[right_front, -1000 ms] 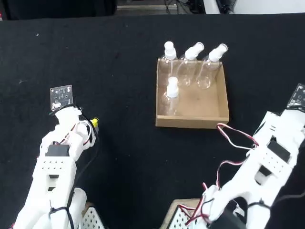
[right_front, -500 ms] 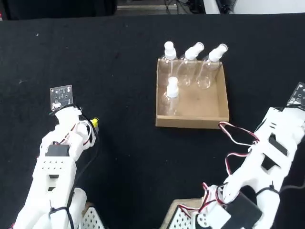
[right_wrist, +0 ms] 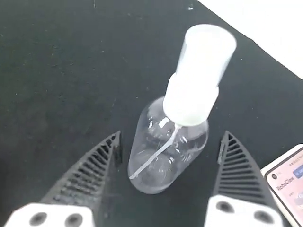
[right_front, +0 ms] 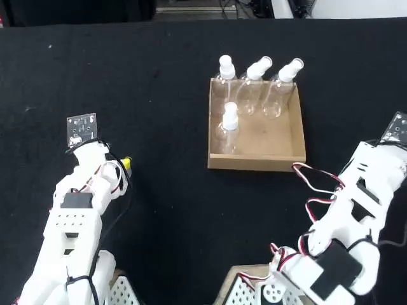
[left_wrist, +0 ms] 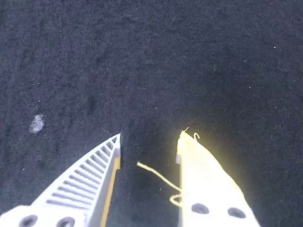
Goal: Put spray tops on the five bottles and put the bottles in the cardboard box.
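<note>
Four capped bottles [right_front: 227, 127] sit in the cardboard box [right_front: 254, 163]. The fifth bottle [right_wrist: 175, 142], seemingly upright on the surface [right_wrist: 57, 71], stands between my right gripper's [right_wrist: 171, 137] wide fingers [right_wrist: 94, 170]. Closing off-centre could topple it. Left gripper's [left_wrist: 149, 139] fingers: narrowly parted, empty.

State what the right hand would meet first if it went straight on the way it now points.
Probably the clear bottle with its spray top, which stands between the right hand's open fingers; how far off it is remains unclear.

Black cloth tabletop [right_front: 127, 63]; beyond its far edge, dark cables [right_front: 245, 7]; a white surface [right_front: 356, 7]
</note>
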Available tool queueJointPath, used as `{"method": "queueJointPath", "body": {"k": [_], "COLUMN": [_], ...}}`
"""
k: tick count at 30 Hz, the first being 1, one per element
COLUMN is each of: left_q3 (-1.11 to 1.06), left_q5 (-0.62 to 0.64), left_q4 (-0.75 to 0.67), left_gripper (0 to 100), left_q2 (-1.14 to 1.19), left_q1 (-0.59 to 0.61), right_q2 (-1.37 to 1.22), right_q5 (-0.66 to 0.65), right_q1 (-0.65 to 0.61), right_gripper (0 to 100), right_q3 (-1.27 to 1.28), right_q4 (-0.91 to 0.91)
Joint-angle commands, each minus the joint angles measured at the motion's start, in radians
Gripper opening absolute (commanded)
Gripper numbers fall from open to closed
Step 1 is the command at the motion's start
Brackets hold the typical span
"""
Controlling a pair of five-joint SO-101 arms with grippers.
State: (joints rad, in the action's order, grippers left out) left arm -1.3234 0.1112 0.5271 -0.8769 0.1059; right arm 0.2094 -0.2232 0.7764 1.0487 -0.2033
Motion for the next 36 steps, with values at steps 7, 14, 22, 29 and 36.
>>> {"method": "queueJointPath", "body": {"k": [7,14,22,29,36], "left_q3": [0.018,0.016,0.019,0.019,0.019], "left_q5": [0.008,0.006,0.006,0.006,0.006], "left_q4": [-0.018,-0.018,-0.018,-0.018,-0.018], "left_gripper": [19,19,19,19,19], "left_q2": [-0.011,-0.011,-0.011,-0.011,-0.011], "left_q1": [-0.007,-0.007,-0.007,-0.007,-0.007], "right_q2": [-0.059,-0.128,-0.143,-0.15,-0.151], "right_q5": [-0.002,-0.002,0.0,0.0,0.002], "right_q1": [0.02,0.02,0.028,0.021,0.028], "right_gripper": [26.7,26.6,26.6,26.6,6.4], "right_q3": [-0.071,-0.099,-0.12,-0.13,-0.13], "right_q4": [-0.137,-0.186,-0.192,-0.192,-0.192]}}
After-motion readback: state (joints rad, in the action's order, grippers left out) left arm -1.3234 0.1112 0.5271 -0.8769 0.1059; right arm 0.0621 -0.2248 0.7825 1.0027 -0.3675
